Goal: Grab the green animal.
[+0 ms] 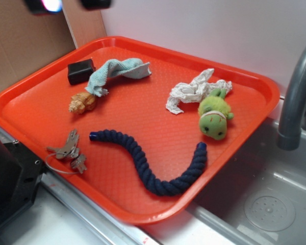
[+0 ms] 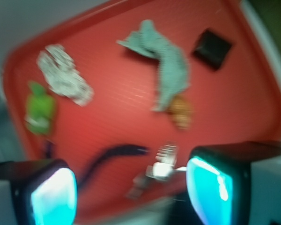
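The green animal (image 1: 214,115) lies on the red tray (image 1: 143,109), toward the sink-side edge, head pointing to the tray's near rim. The crumpled white paper wad (image 1: 193,91) touches its rear limbs; the dark blue rope (image 1: 153,162) ends just beside its head.

Handling, judged: plush, so light, soft, compressible, not fragile; fabric should offer good friction. The rounded head or the pale neck band looks the best place to pinch, across the narrow width, keeping clear of the paper.

The hand (image 2: 131,192) hangs high above the opposite side of the tray, fingers (image 2: 54,197) spread wide, grasping nothing. Wrist view is blurred.
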Robot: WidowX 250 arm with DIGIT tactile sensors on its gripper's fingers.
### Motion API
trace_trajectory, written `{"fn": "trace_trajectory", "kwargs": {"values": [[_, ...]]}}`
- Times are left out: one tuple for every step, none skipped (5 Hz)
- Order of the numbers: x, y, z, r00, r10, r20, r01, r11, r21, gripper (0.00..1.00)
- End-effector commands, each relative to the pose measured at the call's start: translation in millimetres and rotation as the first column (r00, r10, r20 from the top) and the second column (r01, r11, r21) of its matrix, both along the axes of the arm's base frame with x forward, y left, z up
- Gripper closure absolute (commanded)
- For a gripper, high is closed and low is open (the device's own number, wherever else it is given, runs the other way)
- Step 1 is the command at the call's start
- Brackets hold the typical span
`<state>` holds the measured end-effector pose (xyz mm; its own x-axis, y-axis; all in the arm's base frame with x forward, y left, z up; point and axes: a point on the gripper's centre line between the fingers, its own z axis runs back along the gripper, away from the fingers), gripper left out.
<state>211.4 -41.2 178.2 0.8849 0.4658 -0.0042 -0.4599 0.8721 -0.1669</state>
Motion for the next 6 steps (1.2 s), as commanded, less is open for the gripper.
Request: {"fn": "trace_trajectory", "kwargs": {"values": [[7,7,15,0.998,0.026,0.053,-0.025,1.0,-0.014,0.0],[7,7,15,0.998,0.026,0.053,-0.025,1.0,-0.014,0.0],[39,-24,-19,0.994,-0.102,0.043,0.1,0.994,0.042,0.0],[52,-51,-54,0.99,-0.122,0.067,0.122,0.993,0.011,0.0],[66,-73,-79,0.985,-0.16,0.068,0.162,0.986,-0.028,0.0],[72,-94,-105,0.988,-0.155,-0.016,0.155,0.987,-0.04,0.0]]}}
